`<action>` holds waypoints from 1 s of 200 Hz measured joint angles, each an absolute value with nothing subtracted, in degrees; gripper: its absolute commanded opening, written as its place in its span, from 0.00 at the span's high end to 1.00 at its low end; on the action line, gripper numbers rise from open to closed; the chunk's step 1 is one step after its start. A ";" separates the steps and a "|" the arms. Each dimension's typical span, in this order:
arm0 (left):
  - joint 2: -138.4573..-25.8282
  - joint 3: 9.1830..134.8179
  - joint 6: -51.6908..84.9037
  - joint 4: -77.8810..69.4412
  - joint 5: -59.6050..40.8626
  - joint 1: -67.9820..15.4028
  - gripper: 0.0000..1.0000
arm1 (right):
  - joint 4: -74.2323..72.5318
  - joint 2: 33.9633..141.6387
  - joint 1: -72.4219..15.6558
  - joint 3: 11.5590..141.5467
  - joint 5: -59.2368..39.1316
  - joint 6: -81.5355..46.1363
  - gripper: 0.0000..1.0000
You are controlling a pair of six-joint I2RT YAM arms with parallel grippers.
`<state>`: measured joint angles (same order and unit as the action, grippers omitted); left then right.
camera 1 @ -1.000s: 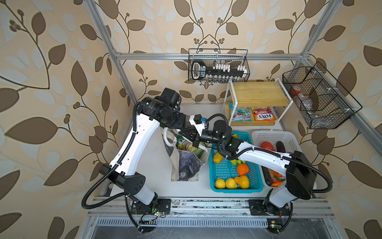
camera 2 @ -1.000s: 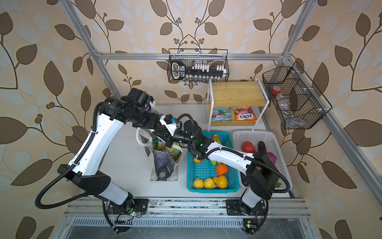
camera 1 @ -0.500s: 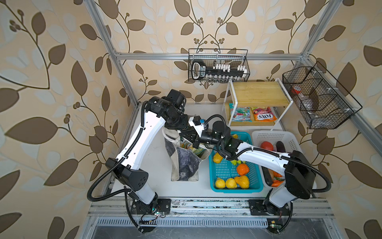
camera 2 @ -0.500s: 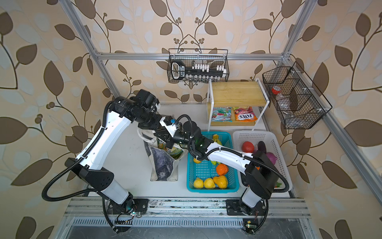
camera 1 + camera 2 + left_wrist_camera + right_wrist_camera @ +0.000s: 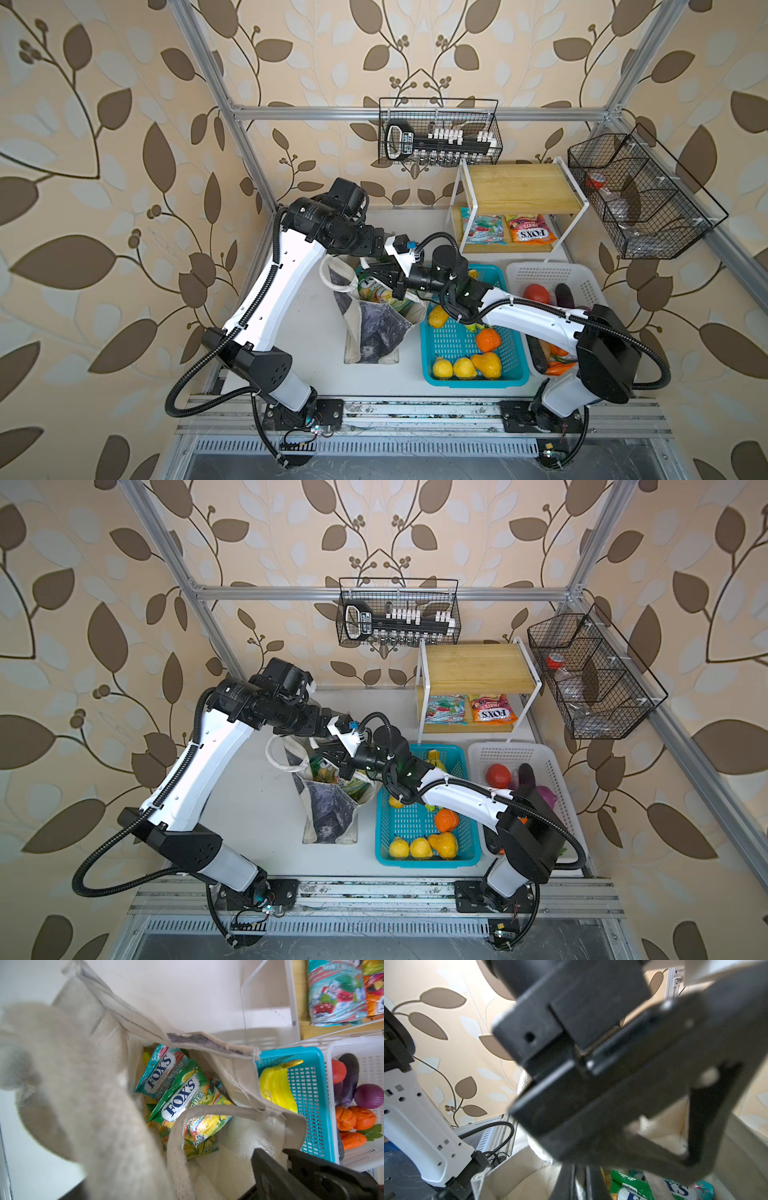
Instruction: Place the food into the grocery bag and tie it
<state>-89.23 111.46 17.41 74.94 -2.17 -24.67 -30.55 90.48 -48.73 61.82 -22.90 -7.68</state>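
The left arm's elbow leaned in toward the bag half a second back and has now drawn away again, while both sets of fingers stay crowded over the bag's mouth. The left gripper (image 5: 380,268) hangs just above the opening. Its fingers are lost among dark parts, so I cannot tell whether they are apart or together. The right gripper (image 5: 397,286) has its fingers together at the rim, but I cannot tell whether cloth is pinched between them. One pale strap (image 5: 72,1084) is a blur right against the left wrist camera. The other strap (image 5: 218,1108) loops loose below the left fingers, beside the right ones. This reads as work on the handles, so tying seems to be starting, with no knot yet.

The bag (image 5: 374,332) stands upright under both grippers: off-white canvas, a dark print on its side, mouth gaping. Below the fingers lie a teal packet (image 5: 160,1068) and a green packet (image 5: 182,1095), both glossy and crumpled. The bananas (image 5: 276,1084) lie in the turquoise basket (image 5: 457,340), past the right fingers and outside the bag.
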 measured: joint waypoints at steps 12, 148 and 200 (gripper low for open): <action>-88.92 111.68 17.58 74.98 -2.00 -24.67 0.02 | -31.27 89.84 -48.60 60.99 -22.87 -7.92 1.00; -91.61 129.01 18.22 85.10 12.82 -24.67 0.01 | -31.11 87.39 -50.24 59.77 -20.25 -6.50 1.00; -88.03 121.56 18.20 86.43 16.53 -23.53 0.01 | -30.98 87.74 -49.47 59.77 -20.12 -6.52 1.00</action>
